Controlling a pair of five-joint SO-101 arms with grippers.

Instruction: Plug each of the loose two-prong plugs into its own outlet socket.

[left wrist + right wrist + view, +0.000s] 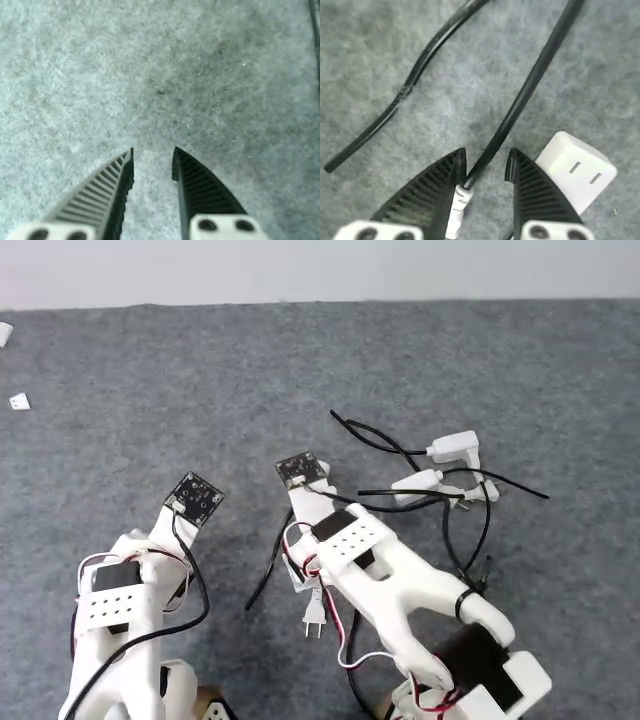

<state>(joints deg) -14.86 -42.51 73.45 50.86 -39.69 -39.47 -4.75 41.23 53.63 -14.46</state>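
Jaws apart, the right end effector (pixel 487 152) straddles the cable (pixel 520 100) of a loose plug (pixel 459 200) beside an outlet socket (pixel 575 170), apparently to grasp it; the left end effector (pixel 153 149) is half-open and empty.

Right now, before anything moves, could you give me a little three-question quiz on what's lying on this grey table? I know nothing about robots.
1. True or false: the left pincer is gripping something.
2. What runs between the fingers of the right pincer? A) a black cable B) a red rope C) a spoon
3. Fill in: the white socket beside the right pincer shows ___ slots on its face.

Key: 1 false, it is open over bare carpet; 2 A; 3 two.
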